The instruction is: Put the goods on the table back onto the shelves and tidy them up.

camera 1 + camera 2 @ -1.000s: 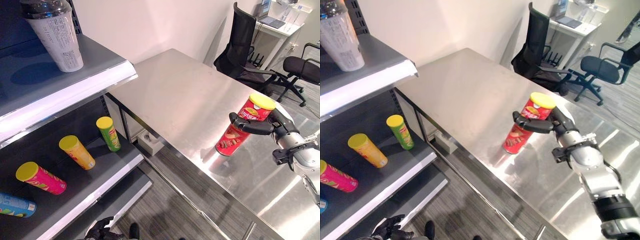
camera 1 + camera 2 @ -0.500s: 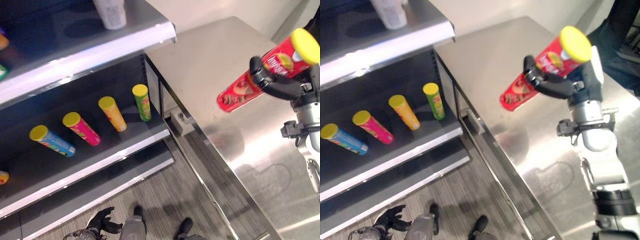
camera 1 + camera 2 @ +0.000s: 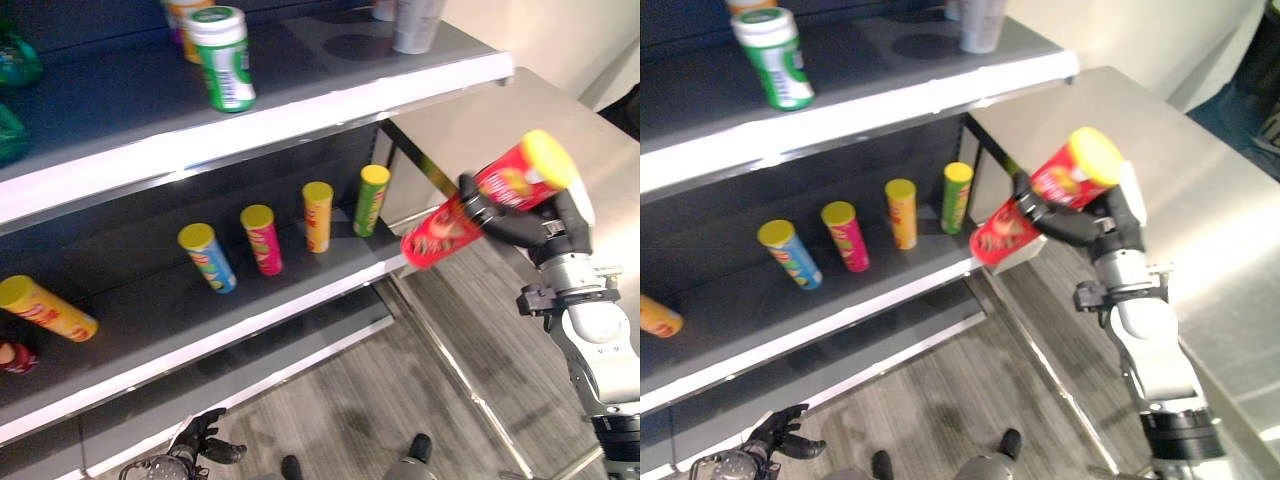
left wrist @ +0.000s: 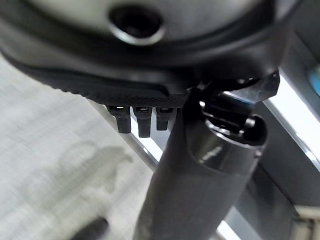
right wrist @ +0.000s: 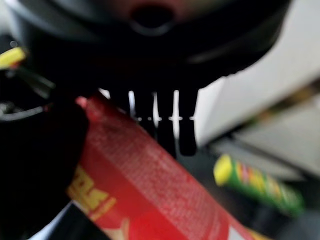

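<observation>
Right hand: your right hand [image 3: 545, 228] is up in the air beside the shelf unit, fingers [image 3: 1055, 222] and thumb clamped round the red can.
Red can: the red can [image 3: 484, 200] with the yellow lid is tilted, lid end up and away from the shelves, bottom end pointing down toward the front edge of the middle shelf [image 3: 300, 310]. It touches neither shelf nor worktop.
Right wrist view: you see the red can [image 5: 150, 190] close under the fingers [image 5: 170, 125], with the green can [image 5: 257, 184] standing past it.
Left hand: your left hand [image 3: 195, 445] hangs low near the floor in front of the bottom shelf. Its fingers are spread open with nothing in them.
Middle shelf: five cans stand in a row with yellow lids up: a green can [image 3: 369, 199] nearest the red can, then an orange can [image 3: 317, 215], a pink can [image 3: 262, 238], a blue can [image 3: 206, 256] and, well apart at the far end, a yellow can [image 3: 47, 308].
Top shelf: a green-and-white tub [image 3: 222, 57] stands upright near the front edge; a pale cup [image 3: 415, 25] stands toward the worktop end.
Worktop: the steel worktop [image 3: 1200, 190] sits just beside the shelf end, behind your right hand.
</observation>
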### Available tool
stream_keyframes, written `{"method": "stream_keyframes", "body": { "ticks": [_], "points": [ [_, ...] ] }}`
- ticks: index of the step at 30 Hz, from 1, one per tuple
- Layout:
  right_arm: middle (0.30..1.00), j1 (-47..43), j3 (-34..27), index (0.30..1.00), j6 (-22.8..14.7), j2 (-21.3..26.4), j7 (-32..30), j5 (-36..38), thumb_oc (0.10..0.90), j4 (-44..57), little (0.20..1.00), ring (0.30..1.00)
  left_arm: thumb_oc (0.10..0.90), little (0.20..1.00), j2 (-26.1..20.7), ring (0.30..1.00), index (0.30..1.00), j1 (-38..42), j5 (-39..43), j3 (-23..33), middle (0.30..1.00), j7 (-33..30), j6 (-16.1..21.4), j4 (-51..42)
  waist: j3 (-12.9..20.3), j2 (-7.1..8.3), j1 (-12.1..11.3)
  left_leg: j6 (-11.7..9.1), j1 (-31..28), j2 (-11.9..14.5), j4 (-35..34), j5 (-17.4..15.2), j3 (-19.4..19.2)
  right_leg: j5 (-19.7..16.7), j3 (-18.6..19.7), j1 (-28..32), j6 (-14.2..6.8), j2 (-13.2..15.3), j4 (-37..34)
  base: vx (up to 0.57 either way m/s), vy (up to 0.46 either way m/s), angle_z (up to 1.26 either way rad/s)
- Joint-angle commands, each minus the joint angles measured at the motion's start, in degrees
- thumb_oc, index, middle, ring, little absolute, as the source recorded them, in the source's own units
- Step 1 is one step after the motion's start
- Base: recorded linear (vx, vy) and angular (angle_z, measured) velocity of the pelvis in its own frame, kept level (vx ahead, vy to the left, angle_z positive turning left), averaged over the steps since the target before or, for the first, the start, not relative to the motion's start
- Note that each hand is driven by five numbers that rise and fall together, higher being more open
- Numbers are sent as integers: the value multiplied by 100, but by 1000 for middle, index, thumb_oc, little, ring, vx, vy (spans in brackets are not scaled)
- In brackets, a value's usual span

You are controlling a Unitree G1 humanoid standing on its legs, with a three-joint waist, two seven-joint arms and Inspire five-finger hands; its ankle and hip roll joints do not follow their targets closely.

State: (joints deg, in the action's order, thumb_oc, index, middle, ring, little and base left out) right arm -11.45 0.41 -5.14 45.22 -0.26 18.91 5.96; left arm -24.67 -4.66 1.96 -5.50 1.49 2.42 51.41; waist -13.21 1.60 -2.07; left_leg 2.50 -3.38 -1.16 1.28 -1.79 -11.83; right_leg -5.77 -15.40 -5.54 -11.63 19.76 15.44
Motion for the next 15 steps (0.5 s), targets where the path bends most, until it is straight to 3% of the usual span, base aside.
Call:
{"method": "stream_keyframes", "body": {
  "ticks": [1,2,3,4,7,9,10,11,13,15],
  "points": [
    [300,-1046,-688,300,-619,443,-97,152,400,439,300,300,800,900,-18,900,900,-279,-20,-58,900,-17,168,-137,389,59,-220,-323,12,269,-578,30,285,885,-39,314,174,-869,-88,-196,-51,9],
    [300,-1048,-689,300,-619,443,-96,153,400,438,300,300,800,900,-19,900,900,-277,-19,-57,900,-17,167,-139,403,58,-219,-324,35,274,-586,54,285,858,-43,298,184,-878,-111,-142,-181,5],
    [300,-1042,-623,300,-609,400,-79,168,400,472,300,300,800,900,0,900,900,-354,101,34,900,7,162,-193,446,238,-362,-382,190,191,-535,107,380,1062,-22,754,343,-1137,-781,-113,-206,5],
    [300,-1015,-631,300,-615,307,-54,253,400,482,300,300,800,900,26,900,900,-368,106,75,900,14,163,-187,501,288,-415,-413,291,179,-506,166,439,1075,-32,848,374,-1219,-1086,-101,-209,7],
    [300,-1052,-420,300,-627,225,-17,295,400,524,300,300,800,900,122,900,900,-440,280,182,900,8,164,-287,482,339,-540,-554,586,288,-346,336,500,920,38,998,460,-1421,-1729,-196,-198,24],
    [300,-857,-344,300,-616,190,86,320,400,697,300,300,800,900,213,900,900,-381,342,193,900,-14,137,-325,319,295,-562,-733,1085,424,74,503,535,882,-306,1159,560,-1440,-2027,-339,-147,62],
    [300,-813,-162,300,-591,274,107,54,400,713,300,300,800,900,263,900,900,-328,325,197,900,-39,114,-435,191,227,-458,-844,1312,890,479,583,-256,893,-736,1155,605,-1365,-2044,-381,-10,197],
    [300,-798,-73,300,-536,272,107,-191,400,719,300,300,800,900,294,900,900,-388,288,238,900,-27,105,-462,201,188,-464,-875,1236,1035,464,594,-356,870,-810,1155,609,-1336,-2044,-254,162,172],
    [300,-672,209,300,-474,170,183,-725,400,682,300,300,800,900,379,900,900,-398,217,255,900,-112,101,-308,295,118,-412,-1044,807,1530,254,639,63,682,-1045,1112,501,-1059,-2030,-74,250,98],
    [300,-680,292,300,-471,95,178,-710,400,643,300,300,800,900,426,900,900,-402,211,222,900,-158,107,-258,359,-11,-336,-1186,542,1724,-78,742,299,670,-1092,1066,442,-1006,-2028,-32,238,0]
  ]
}}
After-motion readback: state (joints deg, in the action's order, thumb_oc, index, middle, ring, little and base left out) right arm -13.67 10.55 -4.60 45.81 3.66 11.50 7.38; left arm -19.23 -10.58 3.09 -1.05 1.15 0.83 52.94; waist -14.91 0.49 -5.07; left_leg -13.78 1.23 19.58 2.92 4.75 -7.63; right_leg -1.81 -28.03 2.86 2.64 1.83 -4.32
